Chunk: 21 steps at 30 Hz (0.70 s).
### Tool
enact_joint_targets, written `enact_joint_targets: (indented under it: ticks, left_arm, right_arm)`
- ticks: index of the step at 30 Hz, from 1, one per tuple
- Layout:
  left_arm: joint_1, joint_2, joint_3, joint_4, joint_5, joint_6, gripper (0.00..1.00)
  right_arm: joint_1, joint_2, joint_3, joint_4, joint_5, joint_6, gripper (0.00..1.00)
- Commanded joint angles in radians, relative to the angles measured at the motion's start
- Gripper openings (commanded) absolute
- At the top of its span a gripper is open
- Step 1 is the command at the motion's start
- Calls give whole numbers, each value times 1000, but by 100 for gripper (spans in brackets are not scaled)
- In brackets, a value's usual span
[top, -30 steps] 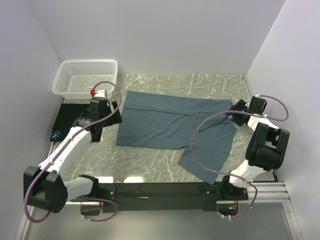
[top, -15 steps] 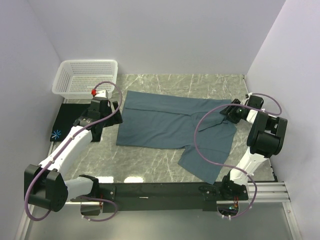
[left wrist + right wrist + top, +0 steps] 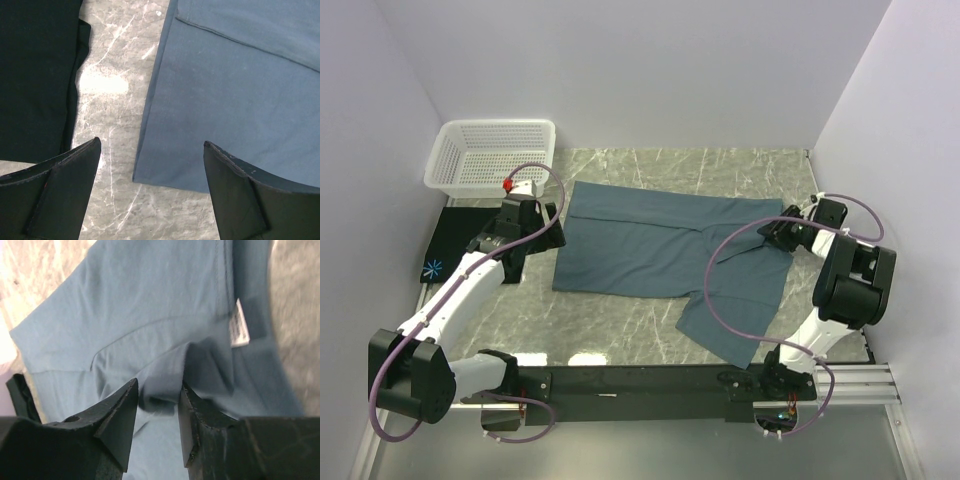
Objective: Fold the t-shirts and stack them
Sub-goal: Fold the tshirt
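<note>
Blue shirt laid flat, one end gripped.
The table carries the blue shirt in the middle of the frame, long axis left to right, hem left and collar right, I think spread so for folding. The black shirt lies at the left edge. The right gripper pinches a fold near the collar label; the left gripper hangs spread wide over the hem corner.

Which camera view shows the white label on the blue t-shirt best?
The right wrist view: the white label on the blue t-shirt is large and unhidden there. In the top view I cannot make it out. The left wrist view shows only another edge of that shirt, no label.
</note>
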Motion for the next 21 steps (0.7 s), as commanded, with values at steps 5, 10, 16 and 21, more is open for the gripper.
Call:
enact_joint_targets:
  ticks: [5, 10, 16, 21]
  left_arm:
    - [-5, -17, -1, 17, 11, 15, 89]
    - [-5, -17, 1, 16, 17, 15, 89]
    - [-8, -11, 1, 16, 38, 15, 89]
    - [-14, -8, 1, 16, 52, 15, 89]
  right_arm:
    - [-2, -124, -37, 47, 40, 56, 31]
    - [1, -161, -36, -7, 69, 96, 13]
    - [27, -263, -76, -180, 127, 183, 9]
    - [56, -371, -131, -286, 189, 255, 10]
